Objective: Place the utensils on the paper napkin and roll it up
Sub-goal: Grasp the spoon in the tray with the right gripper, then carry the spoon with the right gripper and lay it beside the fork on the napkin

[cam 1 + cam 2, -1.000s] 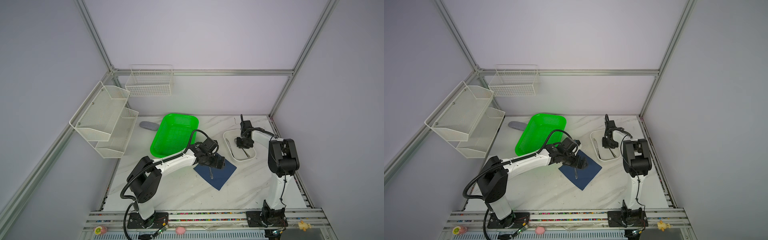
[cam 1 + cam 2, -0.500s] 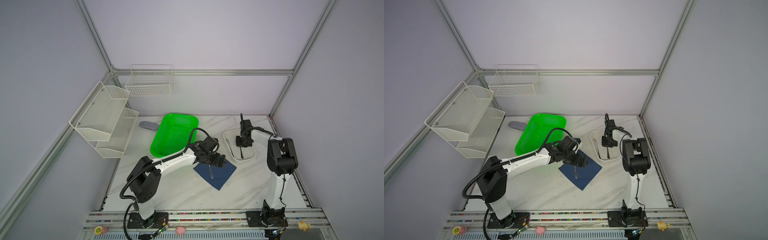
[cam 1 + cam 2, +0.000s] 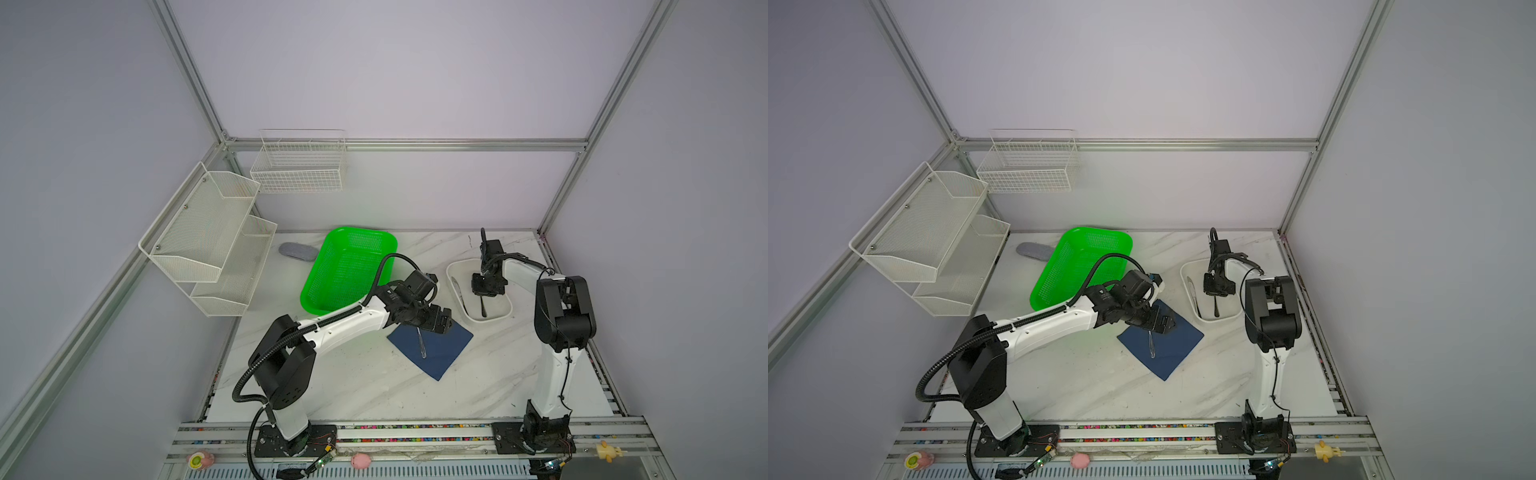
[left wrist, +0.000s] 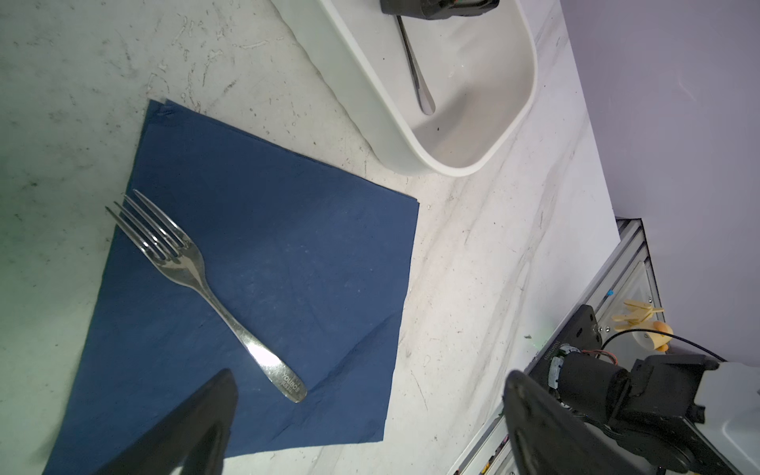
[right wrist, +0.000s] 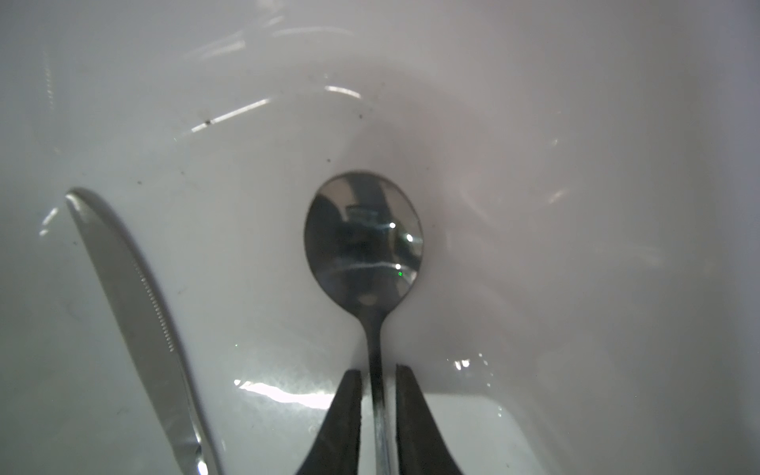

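You have the right hand (image 5: pixel 378 372) nearly pressed together astride the neck of the stiff, slippery spoon (image 5: pixel 364 238); grip unconfirmed, so pinch squarely.

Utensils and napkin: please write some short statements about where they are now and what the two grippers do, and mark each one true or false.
1. The fork lies on the napkin. True.
2. The left gripper holds the fork. False: its jaws stand wide open and apart from the fork.
3. The knife lies on the napkin. False: it lies in the white tray.
4. The right gripper straddles the handle of the spoon in the tray. True.
5. The napkin is rolled up. False: it lies spread out on the table.
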